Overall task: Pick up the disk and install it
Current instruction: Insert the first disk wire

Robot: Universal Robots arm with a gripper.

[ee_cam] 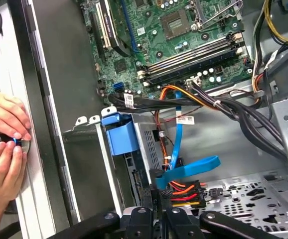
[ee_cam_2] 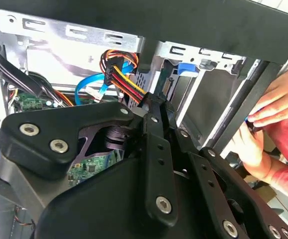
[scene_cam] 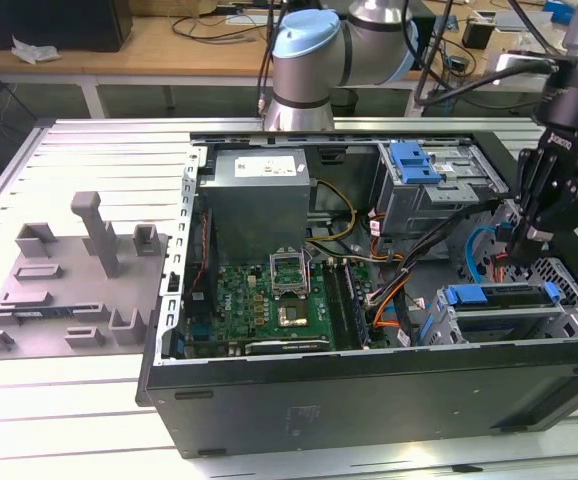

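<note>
One arm reaches down into the open computer case (scene_cam: 369, 400), its gripper (scene_cam: 526, 240) low in the corner on the exterior view's right, just beside the drive bay. The disk (scene_cam: 504, 300) is not in its grasp: it lies slid flat into that bay, the blue frame along its edge showing at the top, so the seating part of the job looks done. In both wrist views the gripper's (ee_cam: 156, 199) fingers are drawn together with no gap worth speaking of, and their tips meet the black power plug (ee_cam: 184, 191) with its red, yellow and orange wires; whether they pinch the plug or merely press against it I cannot say from these angles. That placement makes sense, since the plug hangs right at the disk's rear edge, where a connector would go. A blue flat cable (ee_cam: 189, 167) loops just beside the plug, near the drive cage (ee_cam: 84, 159) and its blue latch (ee_cam: 120, 137). The grey fixture (scene_cam: 69, 290) stands well apart, outside the case on the exterior view's left. A person's hands (ee_cam: 4, 134) are beyond the case's outer edge, cupped round a small black and blue object, clear of the arm's working space.
</note>
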